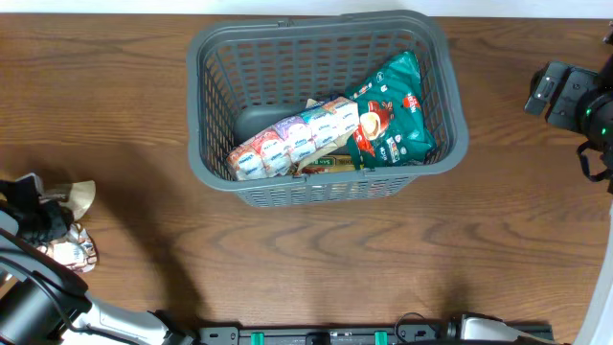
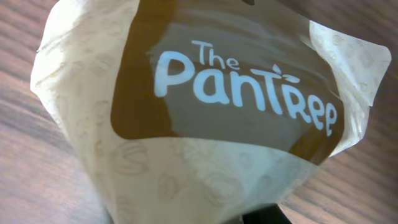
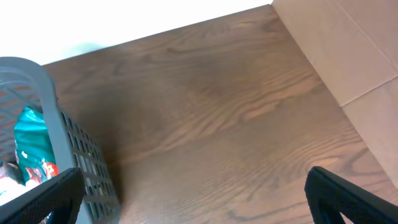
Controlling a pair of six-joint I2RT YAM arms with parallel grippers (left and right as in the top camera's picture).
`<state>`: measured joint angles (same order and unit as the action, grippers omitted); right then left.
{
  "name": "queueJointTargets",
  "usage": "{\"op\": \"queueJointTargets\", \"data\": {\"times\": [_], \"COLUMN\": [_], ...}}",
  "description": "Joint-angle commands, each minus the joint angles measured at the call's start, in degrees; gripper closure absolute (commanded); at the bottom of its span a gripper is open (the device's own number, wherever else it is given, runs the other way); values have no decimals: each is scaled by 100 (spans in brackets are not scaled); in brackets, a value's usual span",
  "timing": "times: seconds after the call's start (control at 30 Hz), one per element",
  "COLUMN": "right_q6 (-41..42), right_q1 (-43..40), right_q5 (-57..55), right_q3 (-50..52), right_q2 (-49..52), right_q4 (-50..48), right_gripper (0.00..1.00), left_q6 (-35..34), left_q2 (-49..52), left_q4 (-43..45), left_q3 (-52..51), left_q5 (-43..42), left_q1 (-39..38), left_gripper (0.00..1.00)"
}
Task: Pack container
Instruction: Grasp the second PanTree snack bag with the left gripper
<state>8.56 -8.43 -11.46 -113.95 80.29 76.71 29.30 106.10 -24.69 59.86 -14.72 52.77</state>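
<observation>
Left jaws closed, apparently on the cream snack packet [image 1: 80,197] at the left edge of the counter [image 1: 144,259], right jaws wide open and idle; I flag that thin wrapper slipping free on the long carry to the basket [image 1: 326,193], well apart at far centre.

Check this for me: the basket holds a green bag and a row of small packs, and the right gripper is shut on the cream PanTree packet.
Wrong gripper: the left gripper, not the right gripper, is shut on the cream PanTree packet; the left wrist view shows it. The basket does hold the green bag and row of small packs.
</observation>
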Motion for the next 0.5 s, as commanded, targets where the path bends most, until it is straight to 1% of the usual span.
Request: {"op": "queueJointTargets", "data": {"times": [0.0, 0.23, 0.33, 0.47], "right_q6": [59, 59, 59, 59], "right_q1": [-33, -33, -33, -33], "right_q5": [-74, -74, -74, -74], "right_q3": [-68, -68, -68, -68], "right_q2": [7, 7, 7, 7], "right_q4": [7, 7, 7, 7], "right_gripper": [0, 1, 1, 1], "left_q6": [-782, -1853, -1980, -1980], "left_q2": [378, -39, -348, -793], "left_q4": [-68, -153, -275, -570], "left_q3": [-184, 264, 520, 901], "left_q5": [-109, -282, -282, -269], "left_q1": [-24, -37, -96, -269], "left_gripper": [94, 94, 94, 94]}}
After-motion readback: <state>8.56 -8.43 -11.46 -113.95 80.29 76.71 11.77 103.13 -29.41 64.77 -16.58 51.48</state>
